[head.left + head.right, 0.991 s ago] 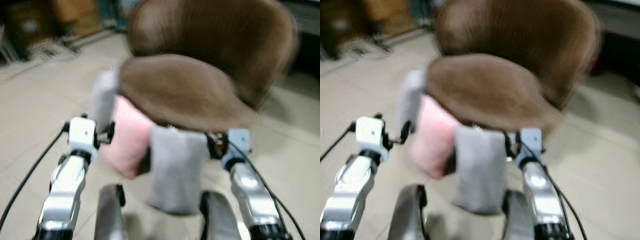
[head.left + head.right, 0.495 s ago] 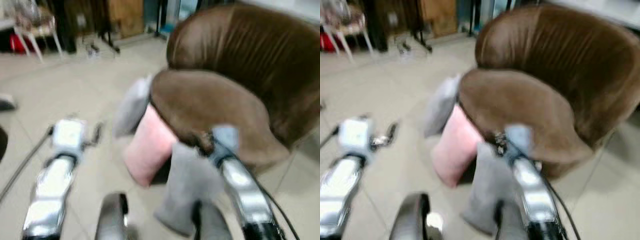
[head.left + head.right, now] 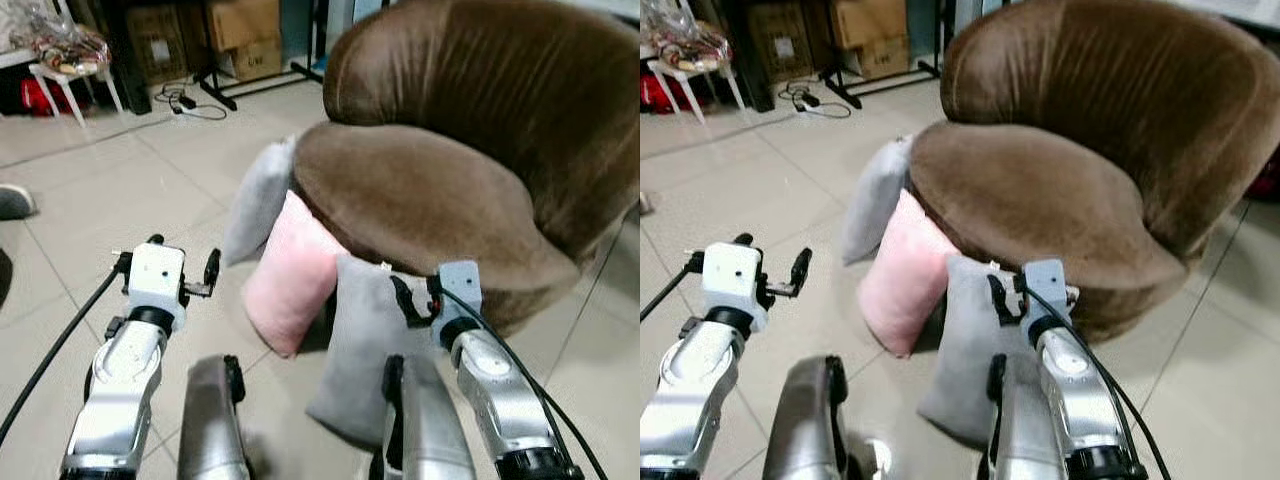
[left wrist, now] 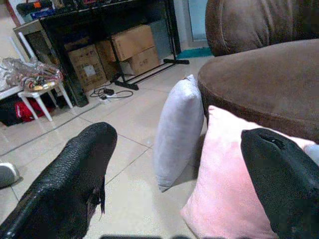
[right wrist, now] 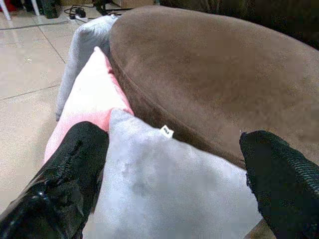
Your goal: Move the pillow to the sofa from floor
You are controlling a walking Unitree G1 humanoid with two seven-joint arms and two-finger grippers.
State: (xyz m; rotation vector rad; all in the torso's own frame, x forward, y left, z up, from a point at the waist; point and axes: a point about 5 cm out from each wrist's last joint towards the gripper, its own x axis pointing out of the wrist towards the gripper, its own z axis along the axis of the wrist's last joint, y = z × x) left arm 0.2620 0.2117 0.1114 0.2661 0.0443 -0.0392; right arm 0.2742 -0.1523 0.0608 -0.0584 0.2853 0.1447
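- Pale floor tiles (image 3: 120,200) run back to cardboard boxes (image 3: 245,35), a black stand and a cable at 11 o'clock; a small white table (image 3: 70,70) stands at 10 o'clock.
- Brown round sofa (image 3: 470,150) fills the 1 o'clock area, its seat bare.
- Three pillows stand on the floor, leaning against the sofa's front edge: a grey pillow (image 3: 258,200) farthest, a pink pillow (image 3: 292,275) in the middle, touching both, and a second grey pillow (image 3: 365,350) nearest, at 6 o'clock, with a small white tag at its top corner.
- Left gripper (image 4: 179,164) is raised at 8 o'clock, fingers spread wide, holding nothing, pointing toward the far grey pillow.
- Right gripper (image 5: 169,164) is at 5 o'clock, fingers wide apart either side of the near grey pillow's top; contact appears absent, though this is hard to confirm.
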